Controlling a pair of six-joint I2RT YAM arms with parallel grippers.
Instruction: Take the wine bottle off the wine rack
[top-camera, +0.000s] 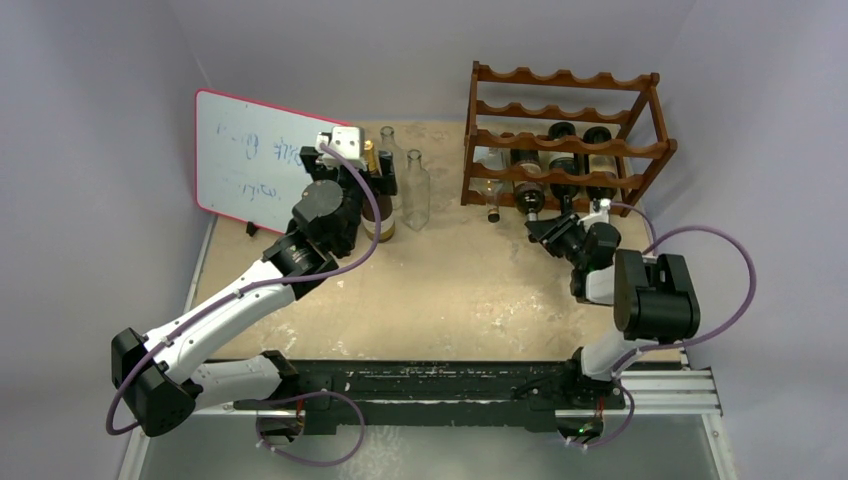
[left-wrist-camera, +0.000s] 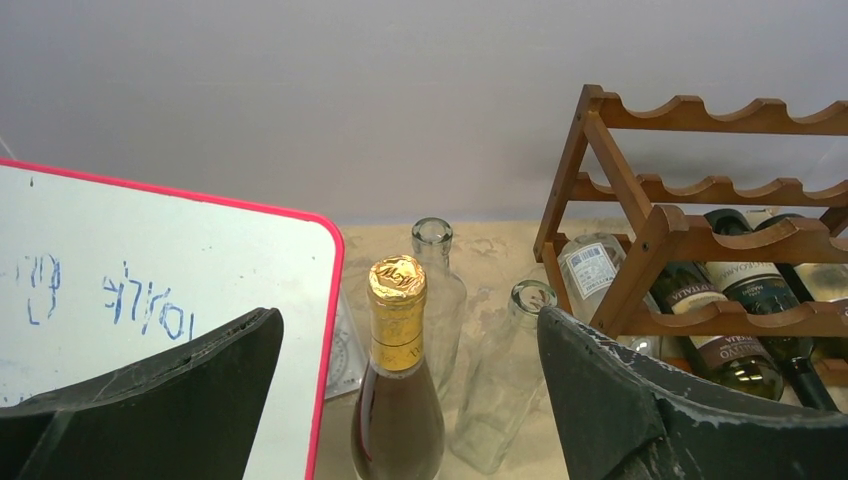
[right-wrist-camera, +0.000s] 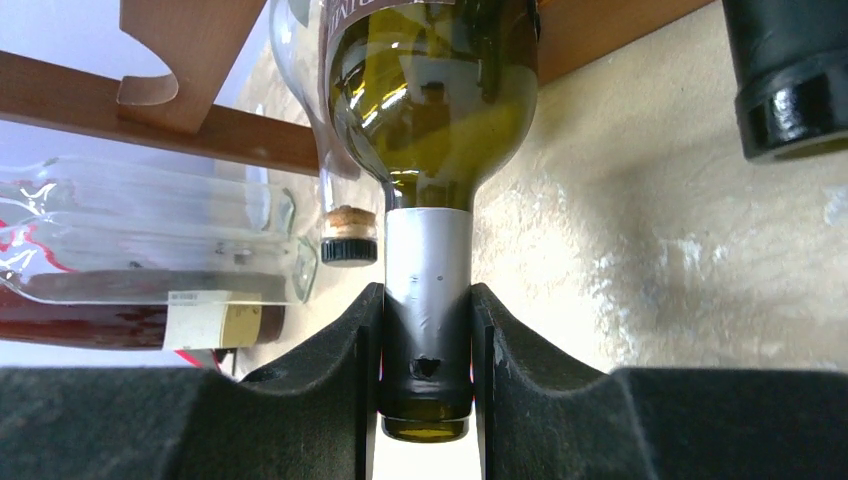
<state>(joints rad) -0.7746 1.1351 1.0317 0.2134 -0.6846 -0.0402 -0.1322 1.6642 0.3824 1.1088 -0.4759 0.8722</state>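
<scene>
The reddish-brown wine rack (top-camera: 565, 135) stands at the back right of the table. A green wine bottle (top-camera: 527, 185) lies in its bottom tier, neck pointing toward me. My right gripper (top-camera: 545, 228) is shut on that neck. In the right wrist view, both fingers of the right gripper (right-wrist-camera: 427, 310) press the grey-foiled neck of the wine bottle (right-wrist-camera: 430, 100), beneath a rack rail (right-wrist-camera: 180, 110). My left gripper (top-camera: 375, 175) is open near the whiteboard. In the left wrist view its fingers (left-wrist-camera: 405, 330) stand wide on either side of an upright gold-capped bottle (left-wrist-camera: 397, 400), touching nothing.
A red-edged whiteboard (top-camera: 250, 160) leans at the back left. Two clear empty bottles (top-camera: 416, 190) (top-camera: 388, 140) stand beside the gold-capped bottle (top-camera: 378, 215). Further dark bottles (top-camera: 565, 170) (top-camera: 600, 165) and a clear corked one (top-camera: 492, 195) lie in the rack.
</scene>
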